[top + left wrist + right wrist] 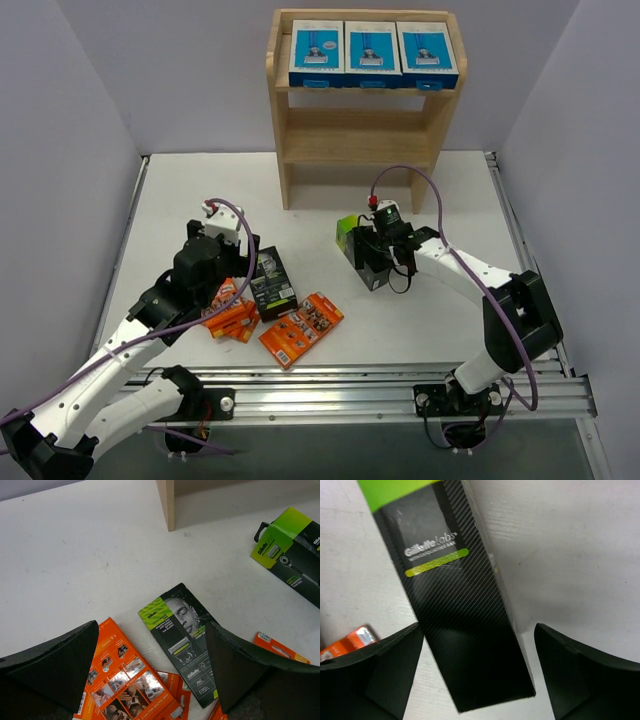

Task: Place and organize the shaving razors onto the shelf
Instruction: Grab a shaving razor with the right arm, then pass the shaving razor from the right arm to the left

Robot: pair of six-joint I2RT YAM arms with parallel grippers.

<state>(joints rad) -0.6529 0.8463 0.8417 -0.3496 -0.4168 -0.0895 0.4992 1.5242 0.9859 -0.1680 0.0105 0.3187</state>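
White table [440, 330] between pale grey walls, with the wooden shelf [362, 125] standing at its far edge. Three blue-and-white boxes [371, 52] stand side by side on the shelf's top tier, faces forward. The other razors lie on the table in front of the arms. The left gripper [235, 268] hangs over a loose cluster at the near left, jaws spread wide and holding nothing. In its wrist view a flat black-and-lime box [182, 640] lies face up below and between the two fingers, nearer the right-hand one. An orange pack [125, 680] lies just beside that box, partly hidden by the other finger [55, 665]. From above, more orange packs [231, 315] overlap one another to the left of that box, and a larger orange pack [301, 328] lies at its near right corner. The right gripper [378, 262] is over the middle of the table, well in front of the shelf, directly above a second black-and-lime box [350, 235]. Its jaws are also wide and grip nothing. In the right wrist view this box [460, 620] runs lengthwise between the fingers, its lime end pointing away. Its edge is close to one finger [380, 675], and bare table shows between it and the other. Whether either finger touches the box I cannot tell.
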